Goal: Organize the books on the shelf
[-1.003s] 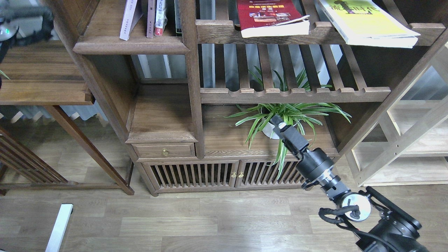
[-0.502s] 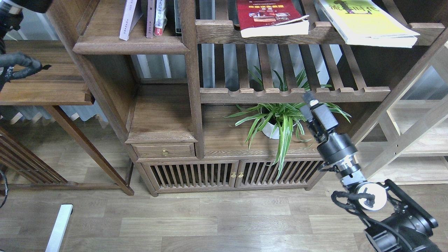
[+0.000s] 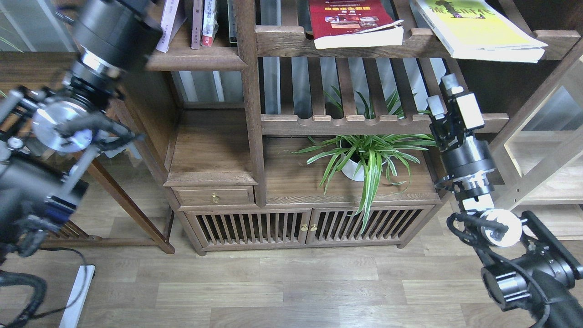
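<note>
A pale lavender-white book leans upright on the solid dark-brown shelf at the top left, beside a few thin books. The thick dark-red book lies flat on the upper slatted rack. The yellow-green book lies flat to its right and overhangs the rail. My right gripper points up below the yellow-green book, open and empty. My left arm rises in front of the shelf's left end. Its gripper is beyond the top edge.
A spider plant in a white pot stands on the lower board, left of my right arm. A second slatted rack runs just left of my right gripper. A pale wooden rack stands at the right, a dark side table at the left.
My right gripper has risen and moved right, from in front of the plant to below the yellow-green book. My left arm has swung in from the left to the shelf's left end.
</note>
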{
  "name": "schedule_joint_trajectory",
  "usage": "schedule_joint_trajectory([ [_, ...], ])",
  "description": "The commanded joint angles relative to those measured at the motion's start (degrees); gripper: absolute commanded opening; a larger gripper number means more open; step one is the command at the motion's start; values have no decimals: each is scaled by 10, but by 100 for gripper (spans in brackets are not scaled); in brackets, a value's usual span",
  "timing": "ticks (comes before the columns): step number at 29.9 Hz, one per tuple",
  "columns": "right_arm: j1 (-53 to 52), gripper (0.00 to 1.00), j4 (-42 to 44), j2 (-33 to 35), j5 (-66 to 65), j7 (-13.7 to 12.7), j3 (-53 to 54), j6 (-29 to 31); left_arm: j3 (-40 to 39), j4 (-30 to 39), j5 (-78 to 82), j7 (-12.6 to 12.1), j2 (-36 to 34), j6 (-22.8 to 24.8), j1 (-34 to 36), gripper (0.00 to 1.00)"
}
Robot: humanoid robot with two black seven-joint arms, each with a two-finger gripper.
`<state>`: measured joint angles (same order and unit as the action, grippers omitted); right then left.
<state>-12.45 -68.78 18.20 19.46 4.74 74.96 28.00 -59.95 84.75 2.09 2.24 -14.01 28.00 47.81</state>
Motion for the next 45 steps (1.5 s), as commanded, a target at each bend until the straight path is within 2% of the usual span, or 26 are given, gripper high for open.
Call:
schedule_joint_trajectory([
  [1,-6,95,1,2,1,0,21,0,30,1,11,-13,33,0,-17,95],
  [6,-13,94,2,7,18,-1,52,0,67,0,34,-13,47,0,-41,95],
  [15,-36,94,4,62,108,-3,63,-2,110,0,62,-15,52,0,-66,95],
  [28,-56,87,4,81,126,-6,56,-88,121,0,74,-31,52,0,-87,95],
  [35,-92,82,4,81,149,-8,54,-153,121,0,74,-31,48,0,-88,95],
  [45,-101,80,3,81,150,-11,52,-225,112,1,74,-34,47,0,-87,95],
])
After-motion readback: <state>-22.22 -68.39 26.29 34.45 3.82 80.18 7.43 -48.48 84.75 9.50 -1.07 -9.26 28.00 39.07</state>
